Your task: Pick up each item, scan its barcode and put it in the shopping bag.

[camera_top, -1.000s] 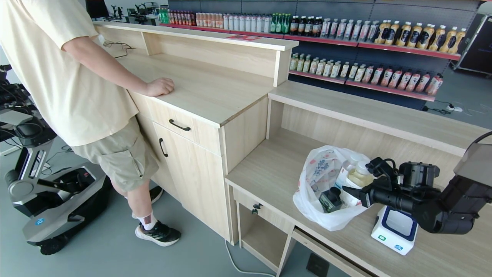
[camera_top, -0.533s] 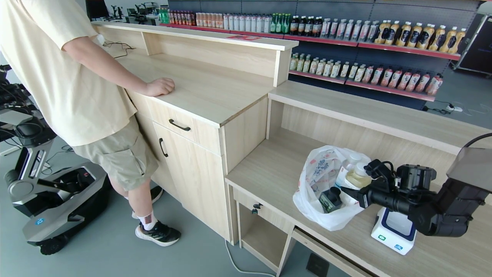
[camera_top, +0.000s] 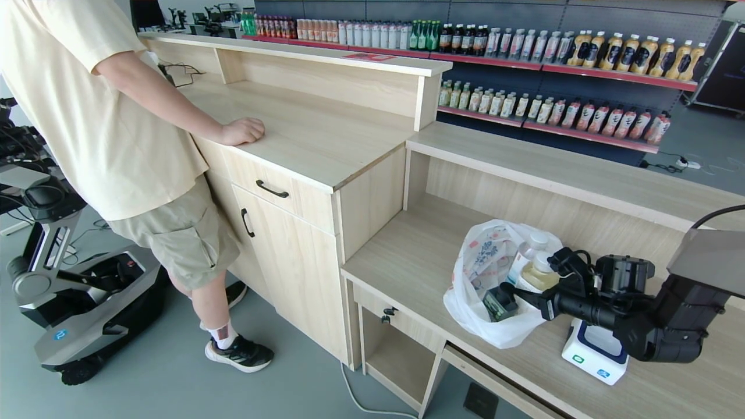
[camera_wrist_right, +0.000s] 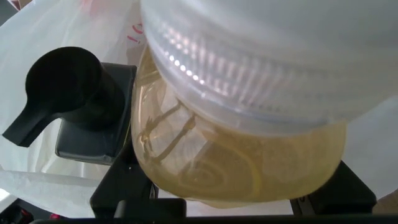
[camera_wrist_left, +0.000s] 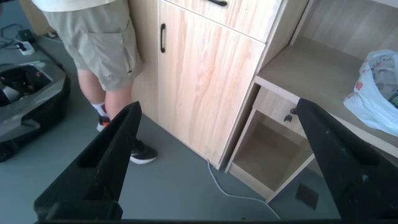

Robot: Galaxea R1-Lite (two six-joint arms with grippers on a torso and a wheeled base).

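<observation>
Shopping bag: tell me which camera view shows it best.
The head view: the whole shopping bag sits open on the counter, with items inside. The left wrist view cuts it off at the frame's edge. The right wrist view gives a close patch of its white plastic behind the bottle.

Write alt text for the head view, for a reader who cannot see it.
The right gripper holds a clear plastic bottle of pale yellow liquid at the mouth of a white plastic shopping bag on a light wooden counter. A white and blue barcode scanner stands beside the bag, and shelves of bottled drinks line the back wall.
</observation>
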